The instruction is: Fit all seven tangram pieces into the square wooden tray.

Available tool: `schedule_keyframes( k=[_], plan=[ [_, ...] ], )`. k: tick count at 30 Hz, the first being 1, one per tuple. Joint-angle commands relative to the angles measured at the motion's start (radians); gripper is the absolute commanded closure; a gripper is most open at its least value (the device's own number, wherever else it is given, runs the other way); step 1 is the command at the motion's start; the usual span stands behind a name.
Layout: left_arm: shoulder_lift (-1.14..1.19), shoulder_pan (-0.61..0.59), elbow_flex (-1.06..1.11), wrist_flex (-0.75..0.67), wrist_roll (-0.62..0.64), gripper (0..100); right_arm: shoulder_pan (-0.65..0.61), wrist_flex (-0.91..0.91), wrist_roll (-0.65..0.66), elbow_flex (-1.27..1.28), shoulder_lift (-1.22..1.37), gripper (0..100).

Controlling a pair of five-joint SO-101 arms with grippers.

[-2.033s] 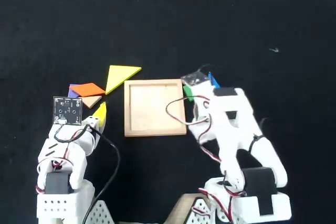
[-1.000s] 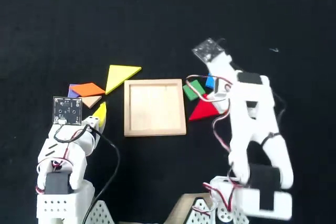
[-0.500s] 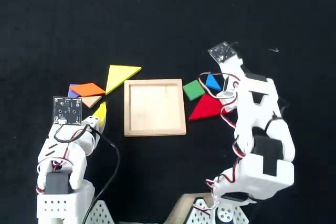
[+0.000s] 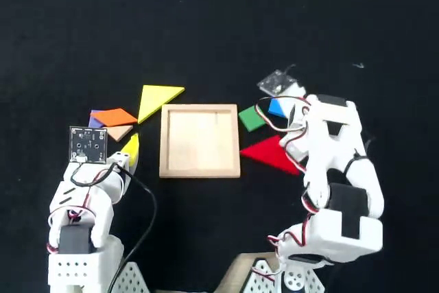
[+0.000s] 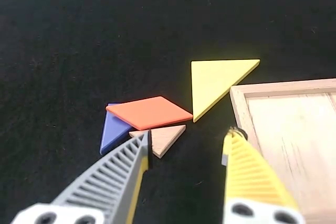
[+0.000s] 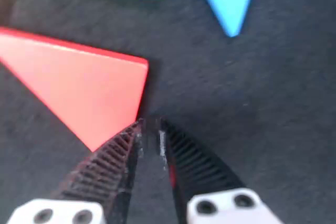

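The square wooden tray (image 4: 199,169) lies flat near the middle of the black table (image 4: 206,39), a pale shallow frame with a raised rim and a light grained floor. The pieces in sight all lie outside it on the cloth.

Just past its right rim sits the red triangle (image 4: 273,153), large and flat, one sharp corner pointing at the rim (whether it touches cannot be told). Its opposite end is hidden under the right arm. Beyond it lie the green square (image 4: 251,118), near the tray's far right corner, and the small blue triangle (image 4: 278,107) just beside the square.

The right gripper (image 6: 149,127) is low over the cloth at the red triangle's edge, its jaws drawn almost together with nothing between them; one fingertip is right at that edge.

Off the tray's far left corner is the large yellow triangle (image 4: 156,99). Further left is a tight cluster: the orange parallelogram (image 4: 113,116) overlaps a violet piece (image 5: 113,129), and a small tan triangle (image 4: 121,131) lies against the orange one.

The left gripper (image 5: 189,135) hangs above bare cloth between the tan triangle and the tray's left rim, jaws part open and holding nothing.
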Motion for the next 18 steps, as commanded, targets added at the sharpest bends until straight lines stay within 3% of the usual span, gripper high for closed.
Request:
schedule_keyframes(
  k=[1,13,18],
  plan=[
    [-0.003,-0.007,0.019,0.0,-0.009,77,-0.023,0.021,0.051,0.036,-0.079,95.5],
    [-0.003,-0.007,0.019,0.002,-0.009,77,-0.025,0.118,0.089,0.107,-0.466,95.3],
    [-0.003,-0.007,0.019,0.002,-0.009,77,-0.1,0.155,0.091,0.105,-0.55,95.1]
  ],
)
